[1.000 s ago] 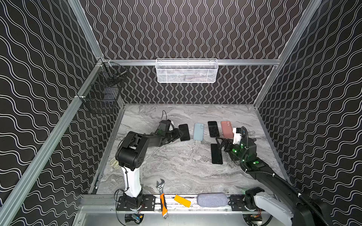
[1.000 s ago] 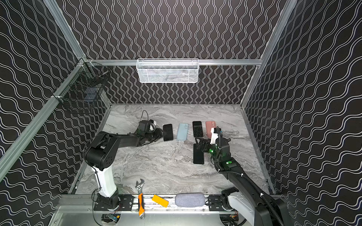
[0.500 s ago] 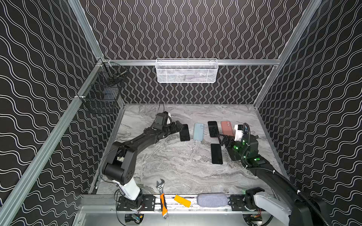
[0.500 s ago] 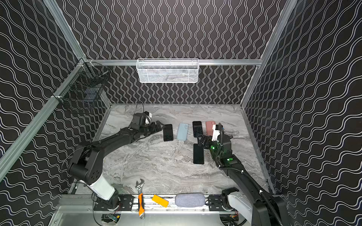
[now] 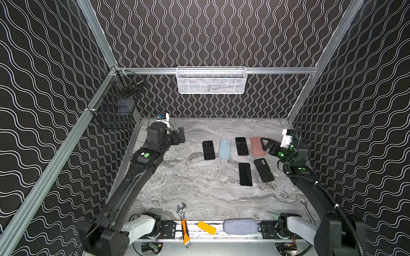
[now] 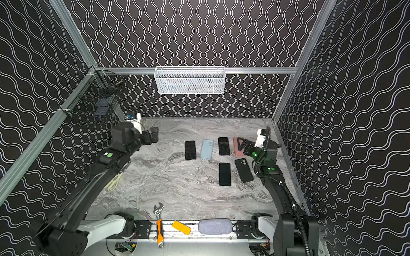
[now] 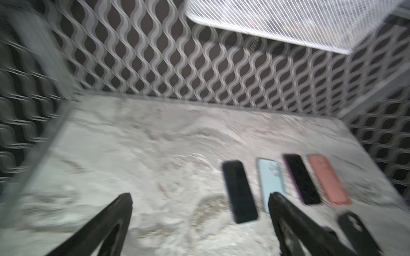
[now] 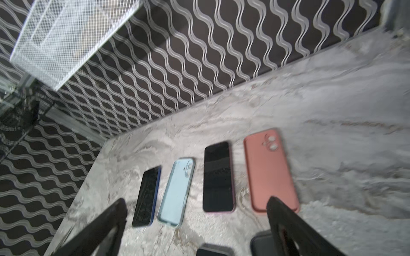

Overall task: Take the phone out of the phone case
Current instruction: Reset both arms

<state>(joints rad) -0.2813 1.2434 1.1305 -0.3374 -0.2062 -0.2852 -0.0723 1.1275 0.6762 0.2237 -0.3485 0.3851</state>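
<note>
1. I had the left claw (image 5: 179, 137) apart and empty near the back wall; the right claw (image 5: 267, 144) apart and empty by the pink case (image 5: 257, 146);
2. The black phone (image 5: 245, 174) lay flat on the surface (image 5: 188, 177), just beside the black case (image 5: 263, 170); I judged the removal done;
3. Next called only for parking both arms clear.

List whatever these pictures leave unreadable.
White mesh basket: contents masked by mesh, both top views.
Black wire basket: dark object inside too dim, both top views.
Pink case: partly covered by right gripper in a top view.
Black case: cut off by right wrist picture's edge.
Light blue case: inside up, back hidden.
</note>
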